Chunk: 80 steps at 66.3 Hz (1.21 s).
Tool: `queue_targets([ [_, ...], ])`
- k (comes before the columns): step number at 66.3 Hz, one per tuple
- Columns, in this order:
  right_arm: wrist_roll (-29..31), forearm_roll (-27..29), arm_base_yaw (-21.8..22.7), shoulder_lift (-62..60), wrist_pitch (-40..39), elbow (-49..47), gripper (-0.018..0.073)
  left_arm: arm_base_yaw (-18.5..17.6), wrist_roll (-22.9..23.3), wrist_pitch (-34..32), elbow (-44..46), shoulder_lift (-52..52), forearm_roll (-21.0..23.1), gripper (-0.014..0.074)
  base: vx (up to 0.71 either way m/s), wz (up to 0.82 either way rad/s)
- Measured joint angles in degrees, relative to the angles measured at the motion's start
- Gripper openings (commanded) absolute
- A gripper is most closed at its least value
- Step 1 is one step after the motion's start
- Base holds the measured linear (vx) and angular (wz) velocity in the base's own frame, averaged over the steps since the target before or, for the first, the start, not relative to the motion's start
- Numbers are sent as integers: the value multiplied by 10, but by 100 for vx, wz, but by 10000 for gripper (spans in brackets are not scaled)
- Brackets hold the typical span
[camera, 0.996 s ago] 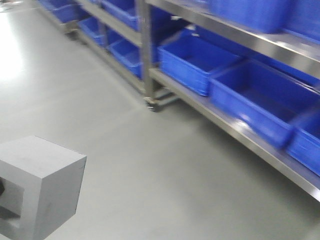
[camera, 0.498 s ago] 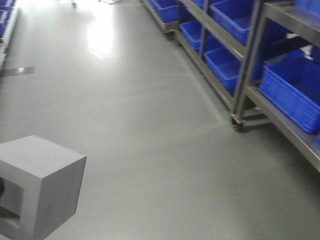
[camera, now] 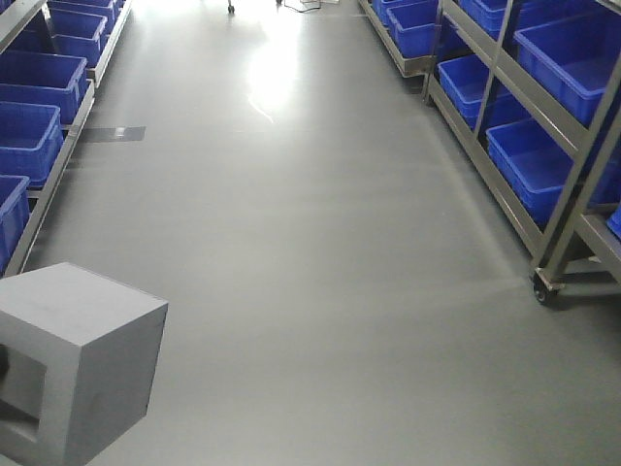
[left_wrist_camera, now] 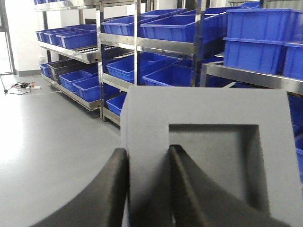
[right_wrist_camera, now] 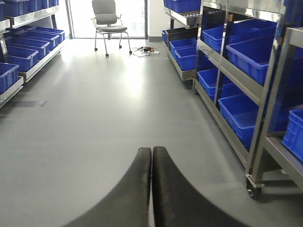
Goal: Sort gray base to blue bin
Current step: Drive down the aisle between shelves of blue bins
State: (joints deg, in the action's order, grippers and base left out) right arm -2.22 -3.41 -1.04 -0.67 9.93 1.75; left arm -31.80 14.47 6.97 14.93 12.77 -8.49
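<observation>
The gray base point(camera: 78, 359) is a matte grey cube at the lower left of the front view, held off the floor. In the left wrist view the gray base point(left_wrist_camera: 213, 109) takes up the lower right, its square recess facing the camera. My left gripper point(left_wrist_camera: 147, 150) is shut on the wall left of that recess, one finger outside and one inside. My right gripper point(right_wrist_camera: 152, 149) is shut with nothing in it, above bare floor. Several blue bins point(camera: 543, 160) sit on racks on both sides; I cannot tell which is the task's blue bin.
Steel racks on casters point(camera: 541, 288) line the right side of a grey floor aisle point(camera: 310, 243). More blue bins point(camera: 39, 83) sit low on the left. An office chair point(right_wrist_camera: 110, 19) and floor cables point(right_wrist_camera: 144, 49) are at the far end.
The front view has swung left: the right-hand racks slid toward the right edge and the left-hand bins came into sight. The gray base keeps its place in the frame.
</observation>
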Motion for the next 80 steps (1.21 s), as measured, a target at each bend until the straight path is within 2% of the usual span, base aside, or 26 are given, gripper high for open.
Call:
queue_targets([
  [80, 0, 0, 0, 0, 0, 0, -9, 0, 0, 0, 0, 0, 0, -6, 42, 3],
])
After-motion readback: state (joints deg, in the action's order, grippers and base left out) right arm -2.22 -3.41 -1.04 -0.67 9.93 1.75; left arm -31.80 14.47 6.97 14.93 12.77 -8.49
